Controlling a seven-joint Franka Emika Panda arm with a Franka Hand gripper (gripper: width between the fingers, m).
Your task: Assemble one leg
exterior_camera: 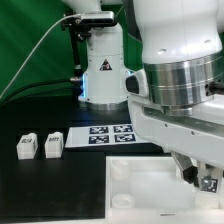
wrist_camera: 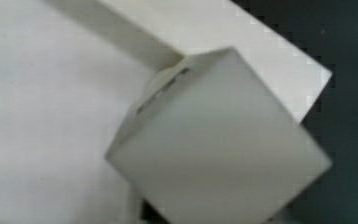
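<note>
end effector (exterior_camera: 205, 180) low over the tabletop panel (exterior_camera: 140, 180) — grip state unclear; two legs (exterior_camera: 38, 146) wait unassembled on the worktop (exterior_camera: 40, 185).

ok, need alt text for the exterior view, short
A white robot arm fills the exterior view's right, reaching down over a large white panel with round corner sockets. Two small white tagged legs stand at the left beside the marker board on a black table.
</note>
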